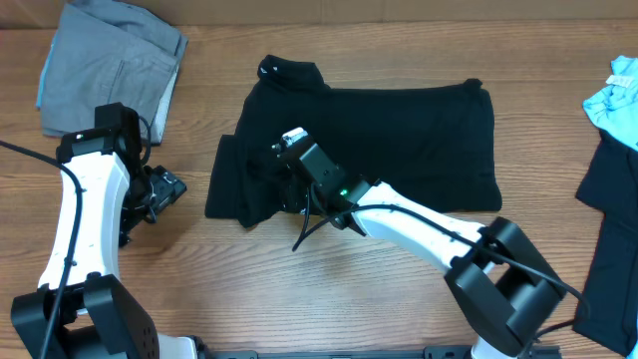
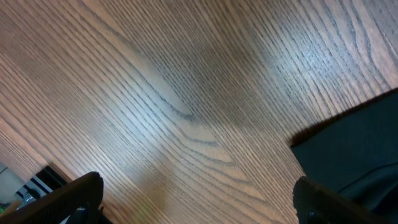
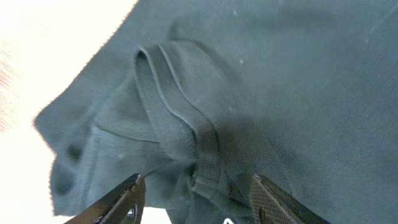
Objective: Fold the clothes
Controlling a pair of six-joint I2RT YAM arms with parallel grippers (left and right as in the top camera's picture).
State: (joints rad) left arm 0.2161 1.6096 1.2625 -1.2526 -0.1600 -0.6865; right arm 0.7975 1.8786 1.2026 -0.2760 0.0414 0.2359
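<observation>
Brown wood-grain table [image 1: 399, 284], surface streaked with darker grain lines. A paler tan strip [image 1: 419, 8] borders its far edge.

Robotics lab: left arm [image 1: 85, 214] and right arm [image 1: 419, 224] at a wood-grain table [image 1: 229, 289].

The left arm [image 1: 75, 211] and the right arm [image 1: 414, 223] alike have smooth white link shells set between chunky black joint housings, thin black cables [image 1: 309, 229] looping along them, matt black jaws, and a small green light [image 1: 344, 193] glowing at the right wrist
</observation>
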